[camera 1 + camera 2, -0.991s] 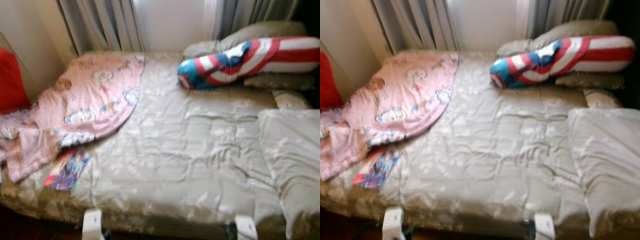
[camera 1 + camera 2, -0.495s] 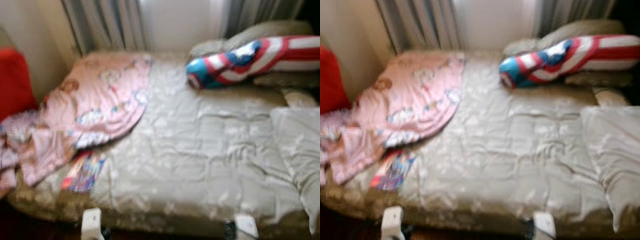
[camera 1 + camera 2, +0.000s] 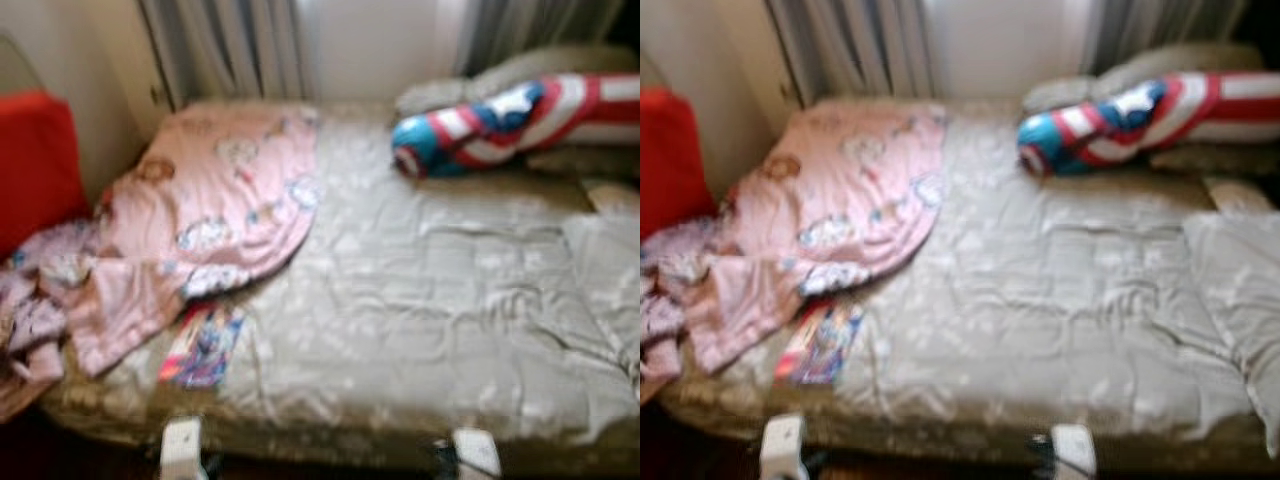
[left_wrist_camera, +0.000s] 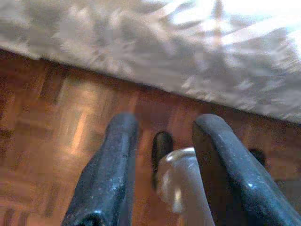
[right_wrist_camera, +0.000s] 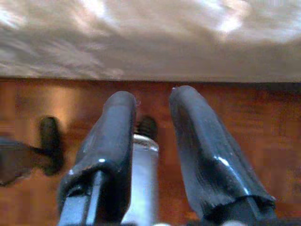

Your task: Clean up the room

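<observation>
Lying wide and bare across the middle: the grey-beige quilted bedspread (image 3: 420, 300), giving plenty of room to reach. Crowding the left side: the pink cartoon-print blanket (image 3: 210, 200), with a small colourful picture book (image 3: 203, 347) just beside its lower edge. Blocking the far right corner: a long red, white and blue striped pillow (image 3: 500, 125).

Both my arms hang low in front of me, wrists at about 7 and 5 o'clock in my head view. My left gripper (image 4: 164, 127) points downward, fingers parted and holding nothing. My right gripper (image 5: 153, 101) does likewise, fingers slightly apart.
</observation>
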